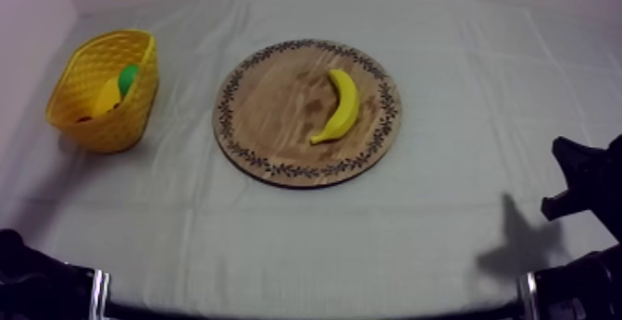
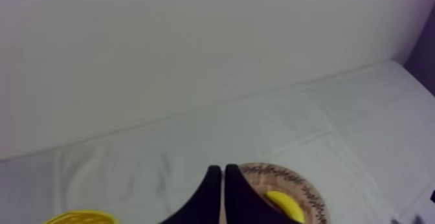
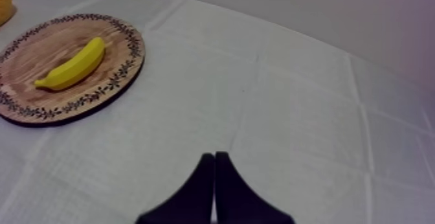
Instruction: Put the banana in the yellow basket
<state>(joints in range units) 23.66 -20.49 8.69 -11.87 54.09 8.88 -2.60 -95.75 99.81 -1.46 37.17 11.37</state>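
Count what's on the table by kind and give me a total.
Wooden board: 1
Banana: 1
Yellow basket: 1
Fruit inside the basket: at least 1, kind unclear
Total: at least 4

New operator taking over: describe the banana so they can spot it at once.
Find the round wooden board with the patterned rim in the middle of the cloth. The banana lies on its right half, curved and yellow. Nothing else shares the board; the yellow basket stands apart at the left.
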